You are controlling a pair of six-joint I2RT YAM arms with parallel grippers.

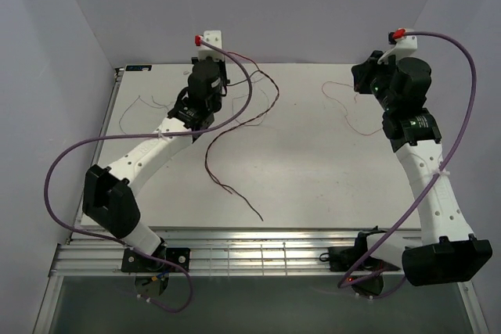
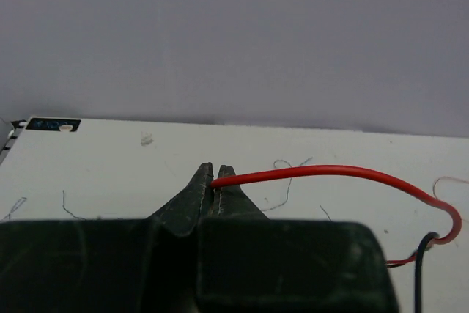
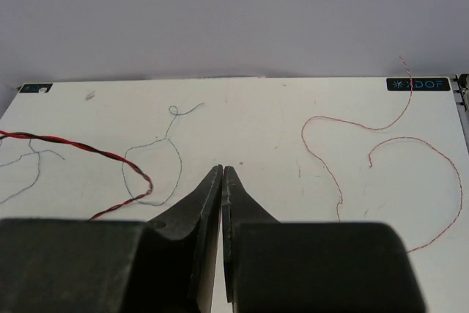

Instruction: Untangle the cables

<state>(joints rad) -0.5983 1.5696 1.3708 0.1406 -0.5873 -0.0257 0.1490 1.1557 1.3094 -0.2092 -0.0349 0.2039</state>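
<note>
Clamped in the left claw point(image 2: 215, 174): the red cable point(image 2: 330, 171); right claw point(image 3: 222, 172) pressed together, empty. Pull slowly off the black cable point(image 2: 418, 276) (twisted round it), avoiding jerks.

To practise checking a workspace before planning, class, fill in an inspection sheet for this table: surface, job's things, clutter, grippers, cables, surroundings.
Surface: white table, flat.
Job's things: red wire and black wire twisted together across the middle; grey thread and pale red thread lying apart from them.
Clutter: nothing seen.
Grippers: left gripper shut on the red wire's end; right gripper shut, holding nothing.
Cables: purple hoses loop from both arms.
Surroundings: plain grey walls on three sides.
</note>
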